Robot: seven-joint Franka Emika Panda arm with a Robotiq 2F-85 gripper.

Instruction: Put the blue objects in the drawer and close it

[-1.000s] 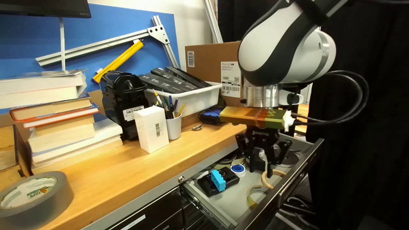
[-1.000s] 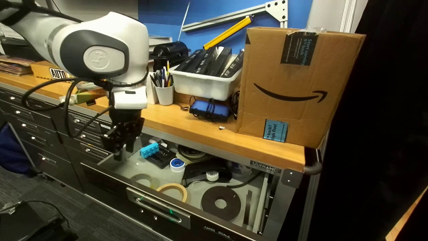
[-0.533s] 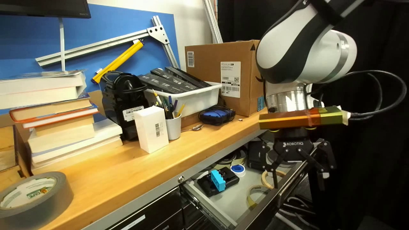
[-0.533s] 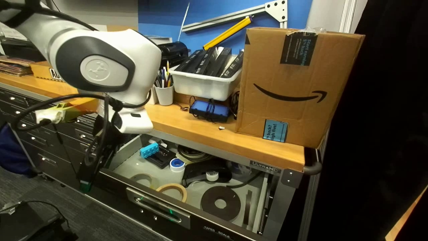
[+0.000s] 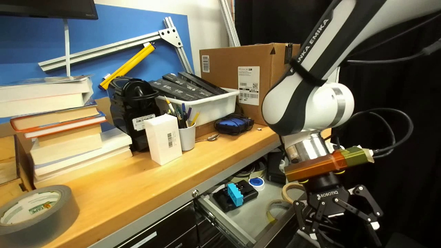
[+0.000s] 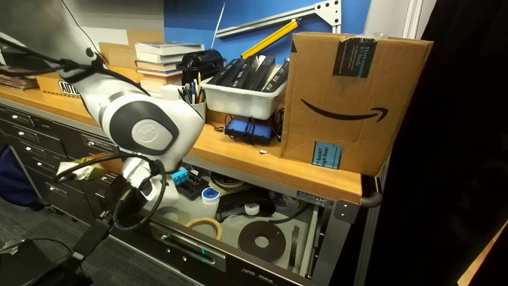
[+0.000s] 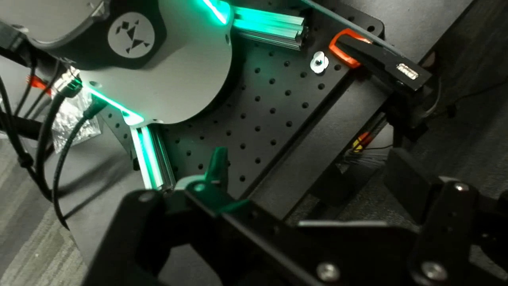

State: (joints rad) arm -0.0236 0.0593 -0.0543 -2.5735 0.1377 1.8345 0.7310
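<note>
The drawer [image 5: 245, 218] stands pulled out, its pale floor [image 6: 186, 210] showing in both exterior views. Inside it, a bright cyan-blue block [image 5: 235, 194] rests on a black item, partly behind the arm where the block's end [image 6: 179, 177] shows. The dark-blue pad [image 6: 249, 130], wrapped in black cable, lies on the bench top beside the cardboard box. My gripper [image 5: 344, 237] is tilted, outside the drawer and beyond its front edge. In the wrist view the gripper [image 7: 313, 176] has its jaws wide apart with nothing between them; floor and the robot's base plate lie behind.
Tape rolls, including a white one with a blue core [image 6: 210, 195], and a black dispenser [image 6: 246, 202] share the drawer. A white box [image 5: 163, 139], pen cup [image 5: 187, 137] and cardboard box [image 6: 349, 103] stand on the bench. The drawer's handle [image 6: 188, 244] faces outward.
My gripper has moved from over the drawer out past its front edge and lower, tilting as it went. Its jaws have spread wider. Drawer and blue objects have stayed put.
</note>
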